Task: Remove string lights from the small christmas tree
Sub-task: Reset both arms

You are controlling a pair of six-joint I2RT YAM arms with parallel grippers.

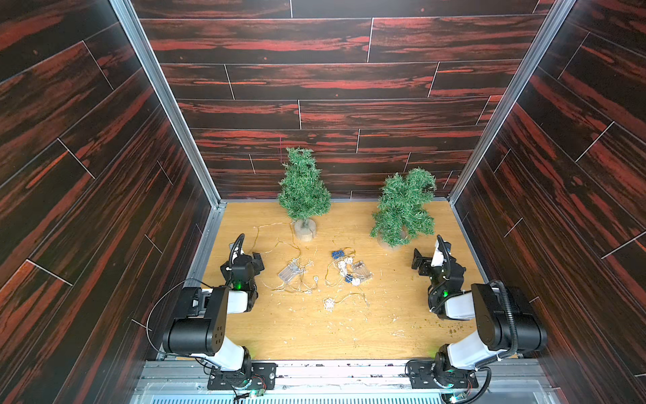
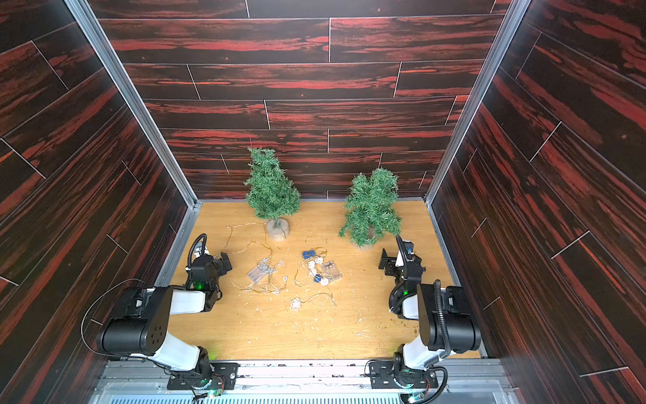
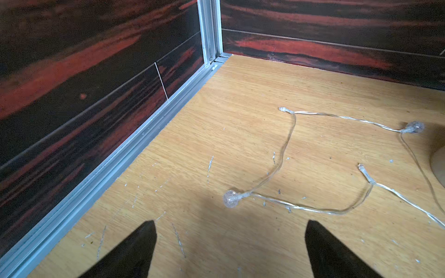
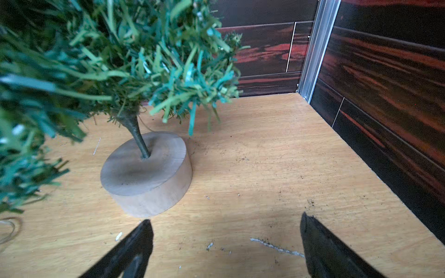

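Left claw at 9 o'clock, right claw at 3, both wide apart, empty. Two string lights at table centre: silvery strand, blue-white strand. Two trees: slim tree at 11, bushy tree at 1.

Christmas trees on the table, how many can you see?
2. The upright tree stands at the back left; the leaning tree is at the back right. No other tree is in view.
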